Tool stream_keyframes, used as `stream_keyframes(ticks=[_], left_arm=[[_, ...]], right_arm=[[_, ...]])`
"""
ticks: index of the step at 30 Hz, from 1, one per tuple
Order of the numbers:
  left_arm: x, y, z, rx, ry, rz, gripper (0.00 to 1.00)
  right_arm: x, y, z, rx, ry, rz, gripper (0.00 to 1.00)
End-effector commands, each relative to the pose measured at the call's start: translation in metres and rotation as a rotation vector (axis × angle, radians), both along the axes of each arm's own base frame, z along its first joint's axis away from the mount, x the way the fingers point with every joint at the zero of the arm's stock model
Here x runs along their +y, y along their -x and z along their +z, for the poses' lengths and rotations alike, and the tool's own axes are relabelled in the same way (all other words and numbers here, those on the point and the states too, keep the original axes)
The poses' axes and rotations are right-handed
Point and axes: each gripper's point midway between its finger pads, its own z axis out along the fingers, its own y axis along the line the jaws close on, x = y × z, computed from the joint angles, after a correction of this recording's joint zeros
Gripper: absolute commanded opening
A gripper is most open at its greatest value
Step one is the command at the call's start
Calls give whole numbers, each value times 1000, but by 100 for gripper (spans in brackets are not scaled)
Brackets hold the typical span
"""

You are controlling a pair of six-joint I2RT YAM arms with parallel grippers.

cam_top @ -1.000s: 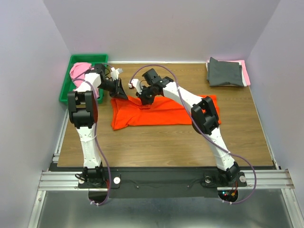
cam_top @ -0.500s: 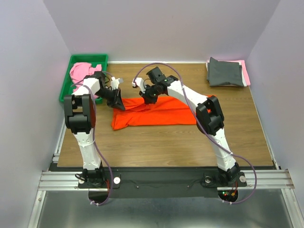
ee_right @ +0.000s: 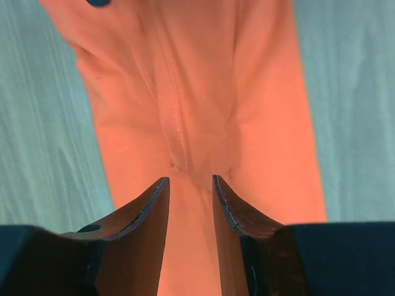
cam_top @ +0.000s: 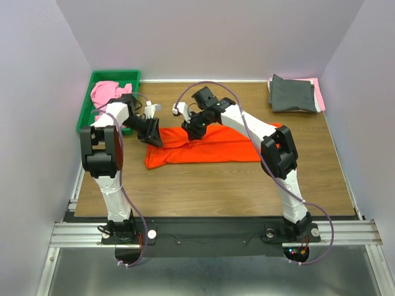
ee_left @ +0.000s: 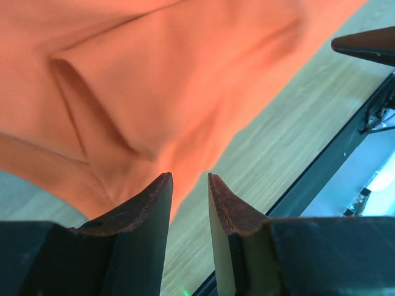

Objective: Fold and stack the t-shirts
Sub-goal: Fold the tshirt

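The bright orange t-shirt (cam_top: 216, 147) lies spread across the middle of the table, its far left edge folded over. My left gripper (cam_top: 153, 134) is at the shirt's far left corner. In the left wrist view its jaws (ee_left: 189, 176) stand a little apart, with the shirt's edge (ee_left: 154, 74) at the tips and bare wood showing through the gap. My right gripper (cam_top: 188, 131) is open above the shirt. In the right wrist view (ee_right: 188, 179) orange cloth (ee_right: 203, 92) lies below its open, empty jaws. A pink t-shirt (cam_top: 103, 92) lies crumpled in the tray.
The green plastic tray (cam_top: 115, 74) stands at the back left corner. A folded dark grey t-shirt (cam_top: 293, 94) lies on a folded pink one (cam_top: 320, 92) at the back right corner. Walls close in on three sides.
My left gripper has moved nearer, over the shirt's far left corner. My right gripper has shifted slightly, and the shirt's far left edge has been folded nearer and laid down.
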Motion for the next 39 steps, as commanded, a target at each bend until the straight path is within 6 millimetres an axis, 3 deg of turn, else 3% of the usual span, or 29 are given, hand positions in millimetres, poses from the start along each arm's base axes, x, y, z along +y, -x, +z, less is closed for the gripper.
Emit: stream_keyframes(ticks=[1,3,5,6,8,9,13,16,20,22,23,24,26,27,30,31,32,33,35,36,38,39], left_arm=[[-8,-7,53,-144,63,-24,41],[-9,-19,57,-194,71,-6,40],[-11,-32,58,-222,81,31,37],[-22,-31,56,-219,83,16,35],[-32,-35,45,-221,55,-3,29],[-38,-32,33,-199,16,-9,27],[-40,-27,-4,-165,-82,-11,24],[-24,-23,-40,-106,-196,5,19],[-13,-33,-56,-124,-279,13,17],[-10,-49,-57,-146,-304,11,17],[-9,-54,-58,-150,-315,9,17],[-9,-73,-58,-174,-323,7,17],[-4,-87,-60,-176,-366,-13,17],[-4,-110,-59,-224,-379,-32,17],[-6,-137,-58,-273,-414,-89,17],[-16,-161,-53,-328,-432,-102,17],[-23,-173,-48,-369,-435,-122,17],[-31,-184,-41,-424,-435,-154,18],[-56,-212,-9,-579,-419,-167,22],[-63,-219,21,-659,-411,-160,24],[-71,-227,44,-759,-391,-135,29],[-70,-219,64,-785,-379,-108,33]], right_arm=[[0,0,64,-66,-98,-17,40],[-9,-9,64,-31,-103,-76,38],[-32,-28,62,31,-116,-174,37],[-41,-36,56,58,-112,-208,37],[-69,-55,53,83,-97,-287,36],[-89,-61,42,109,-58,-344,36],[-137,-67,17,152,23,-446,33],[-198,-78,-15,209,80,-566,31],[-233,-65,-44,247,159,-595,29],[-237,-46,-59,285,184,-585,27],[-238,-42,-53,276,177,-589,27],[-239,-37,-54,279,178,-594,27],[-241,-21,-62,318,185,-602,27],[-240,-14,-57,328,175,-611,27],[-228,24,-60,417,161,-589,27],[-215,53,-59,437,171,-537,27],[-201,67,-51,442,140,-485,27],[-189,81,-45,444,122,-445,28],[-158,112,-22,454,71,-348,29],[-153,116,-14,466,55,-348,31],[-154,112,-3,445,48,-356,32],[-162,100,2,392,72,-375,32]])
